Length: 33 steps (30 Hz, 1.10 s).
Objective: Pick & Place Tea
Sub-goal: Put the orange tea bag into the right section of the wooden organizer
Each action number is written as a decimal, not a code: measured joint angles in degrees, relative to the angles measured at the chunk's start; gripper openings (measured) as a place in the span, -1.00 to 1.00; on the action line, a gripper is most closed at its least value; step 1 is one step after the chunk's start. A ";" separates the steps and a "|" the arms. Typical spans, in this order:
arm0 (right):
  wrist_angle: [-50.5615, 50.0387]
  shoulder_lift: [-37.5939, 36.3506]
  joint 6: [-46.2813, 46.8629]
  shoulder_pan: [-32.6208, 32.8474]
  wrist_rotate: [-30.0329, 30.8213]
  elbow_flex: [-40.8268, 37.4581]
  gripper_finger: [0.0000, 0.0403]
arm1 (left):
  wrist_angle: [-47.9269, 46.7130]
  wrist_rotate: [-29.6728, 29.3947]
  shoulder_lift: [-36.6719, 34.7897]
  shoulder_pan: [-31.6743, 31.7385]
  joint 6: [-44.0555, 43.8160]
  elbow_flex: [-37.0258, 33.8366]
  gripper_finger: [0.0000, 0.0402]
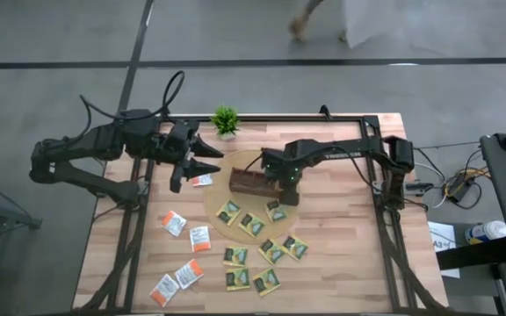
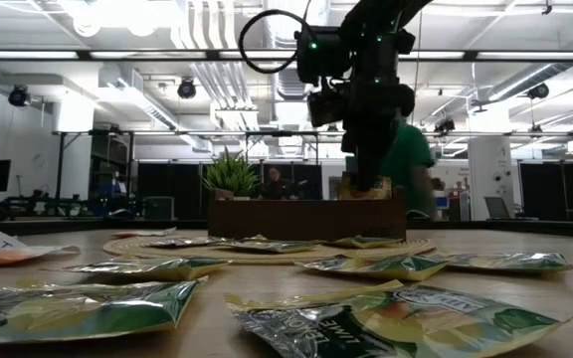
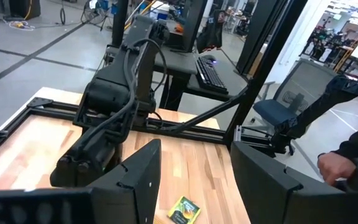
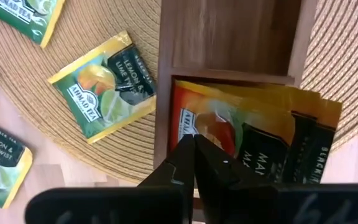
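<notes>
The table is a light wooden slab in a black frame. A round woven mat lies on it near the centre, with a small potted plant at the far edge. Green-and-yellow sachets lie loose on the wood beside the mat. White-and-orange sachets lie scattered toward the left side.

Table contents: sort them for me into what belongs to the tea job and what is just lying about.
Belongs to the job:
green-and-yellow sachets
white-and-orange sachets
red-and-yellow sachets already in the wooden tray
right gripper, shut above the tray
left gripper, open, off to the side

Just lying about:
potted plant
round woven mat
</notes>
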 joint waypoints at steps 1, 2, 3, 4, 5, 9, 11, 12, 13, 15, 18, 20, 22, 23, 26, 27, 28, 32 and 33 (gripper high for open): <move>-0.04 0.00 -0.02 -0.08 -0.68 -0.32 -0.96 | -0.01 0.00 -0.03 0.00 0.01 0.00 -0.06; 0.04 0.00 -0.05 -0.15 -1.54 -0.59 -0.96 | -0.05 0.00 -0.09 0.01 0.01 0.00 -0.06; 0.47 0.00 -0.02 -0.17 -2.15 -0.92 -0.96 | -0.10 0.00 -0.09 0.01 0.01 0.00 -0.06; 0.87 0.00 -0.03 -0.15 -2.23 -1.12 -0.96 | -0.12 0.00 -0.09 0.01 0.01 0.00 -0.06; 1.17 0.00 -0.06 -0.13 -2.21 -1.34 -0.96 | -0.13 0.00 -0.09 0.01 0.01 0.00 -0.06; 3.17 0.00 0.05 -0.35 -2.20 -2.20 -0.96 | -0.21 0.00 -0.11 0.00 0.04 0.00 -0.06; 3.77 0.00 0.17 -0.47 -2.17 -2.36 -0.96 | -0.25 0.00 -0.13 0.01 0.04 0.00 -0.06; 3.83 0.00 0.17 -0.57 -2.17 -2.43 -0.96 | -0.25 0.00 -0.13 0.01 0.04 0.00 -0.06; 3.98 0.00 0.20 -0.68 -2.17 -2.53 -0.96 | -0.25 0.00 -0.13 0.00 0.04 0.00 -0.06; 4.26 0.00 0.23 -0.86 -2.17 -2.84 -0.96 | -0.25 0.00 -0.13 0.01 0.04 0.00 -0.06; 4.42 0.00 0.66 -1.11 -2.11 -3.29 -0.96 | -0.23 0.00 -0.15 0.01 0.04 0.00 -0.06; 5.26 0.00 1.21 -1.11 -2.05 -3.76 -0.96 | -0.23 0.00 -0.19 0.00 0.04 0.00 -0.06; 5.69 0.00 1.70 -1.11 -1.94 -4.28 -0.96 | -0.21 0.00 -0.20 0.01 0.04 0.00 -0.06; 5.94 0.00 1.75 -1.11 -1.94 -4.55 -0.96 | -0.21 0.00 -0.20 0.01 0.04 0.00 -0.06; 6.19 0.00 1.86 -1.11 -2.00 -5.03 -0.96 | -0.21 0.00 -0.20 0.01 0.04 0.00 -0.06; 6.19 0.00 1.92 -1.11 -2.00 -5.05 -0.96 | -0.18 0.00 -0.20 -0.01 0.04 0.00 -0.06; 6.25 0.00 1.91 -1.09 -2.00 -5.05 -0.96 | -0.17 0.00 -0.20 0.01 0.04 0.00 -0.06; 6.84 0.00 2.55 -1.09 -2.14 -5.05 -0.96 | -0.13 0.00 -0.20 0.01 0.05 0.00 -0.06; 6.85 0.00 2.58 -1.09 -2.18 -5.05 -0.96 | -0.12 0.00 -0.20 0.01 0.04 0.00 -0.06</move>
